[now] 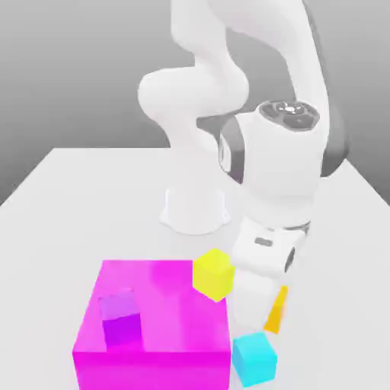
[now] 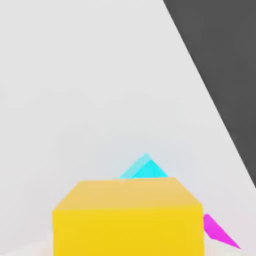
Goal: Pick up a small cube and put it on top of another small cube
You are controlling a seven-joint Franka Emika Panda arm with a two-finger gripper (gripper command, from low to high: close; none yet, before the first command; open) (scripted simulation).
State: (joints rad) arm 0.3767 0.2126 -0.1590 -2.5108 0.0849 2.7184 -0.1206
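One gripper (image 1: 259, 305) apparently holds one orange cube (image 1: 277, 309) (partly hidden).

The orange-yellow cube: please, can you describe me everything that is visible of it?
The orange-yellow cube is plain and smooth, with straight edges and no marks; its material cannot be told. The hand view shows a paler face and a deeper yellow one. It is held in the closed gripper. In the exterior view, only a narrow orange strip shows beside the white fingers, right of the lemon-yellow cube.

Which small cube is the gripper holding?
The orange-yellow cube: it alone is gripped, while the lemon-yellow cube, cyan cube and purple cube sit free.
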